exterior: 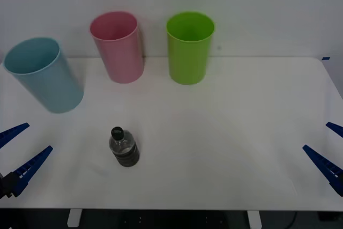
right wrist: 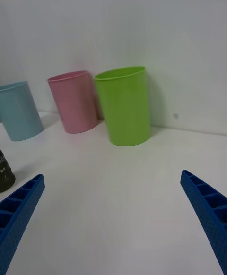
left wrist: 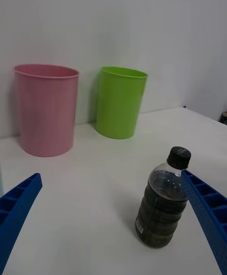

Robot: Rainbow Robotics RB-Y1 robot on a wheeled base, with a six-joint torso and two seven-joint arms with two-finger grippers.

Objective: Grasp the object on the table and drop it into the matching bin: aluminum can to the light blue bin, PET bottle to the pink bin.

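Note:
The PET bottle (exterior: 124, 147), small and clear with a black cap and a dark lower half, stands upright on the white table (exterior: 230, 132) left of centre. My left gripper (exterior: 21, 151) hovers open at the table's left front, apart from the bottle. From the left wrist, the bottle (left wrist: 163, 204) stands just in front of one blue finger (left wrist: 208, 218). At the right front edge my right gripper (exterior: 328, 146) is open and holds nothing. The pink bin (exterior: 118, 46) stands upright at the back, and the light blue bin (exterior: 43, 73) is at the left.
A lime green bin (exterior: 189, 46) stands to the right of the pink one, against the white back wall. The three bins are spaced apart in a row. Bare tabletop stretches from the bottle to the right edge.

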